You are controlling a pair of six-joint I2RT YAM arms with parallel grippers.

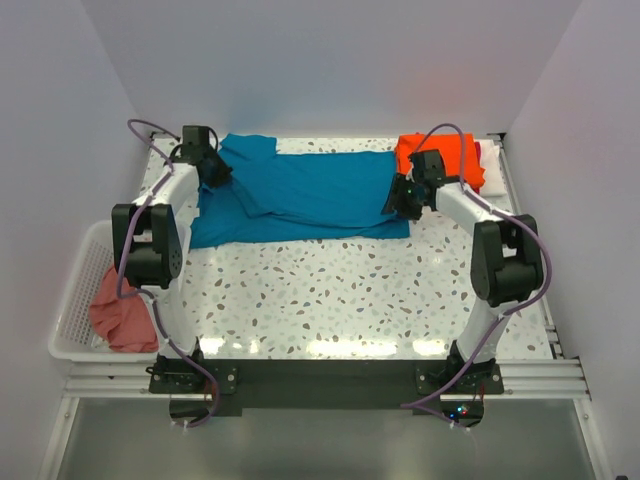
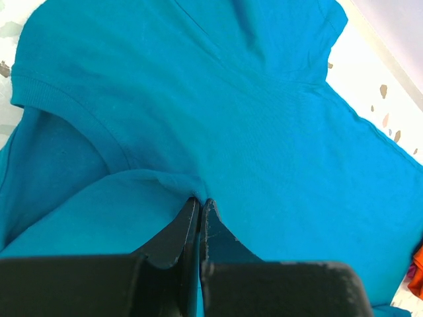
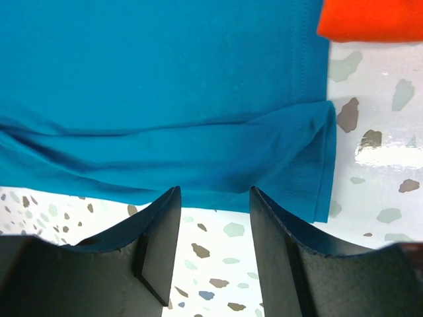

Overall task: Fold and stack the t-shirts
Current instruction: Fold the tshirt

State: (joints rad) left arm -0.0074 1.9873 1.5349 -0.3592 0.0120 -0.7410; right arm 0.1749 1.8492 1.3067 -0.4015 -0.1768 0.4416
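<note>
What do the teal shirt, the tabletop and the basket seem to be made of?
Teal shirt: soft, matte knit cloth, likely cotton jersey; it creases and drapes, and its hem shows stitching. Tabletop: hard and glossy, white with dark speckles like terrazzo, perhaps stone or laminate; it reflects light. Basket: white rigid lattice, probably plastic.

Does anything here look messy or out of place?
The teal shirt lies unevenly half-folded, edges misaligned, its hem corner doubled over by the right gripper. A salmon-pink shirt sits crumpled in the white basket.
</note>
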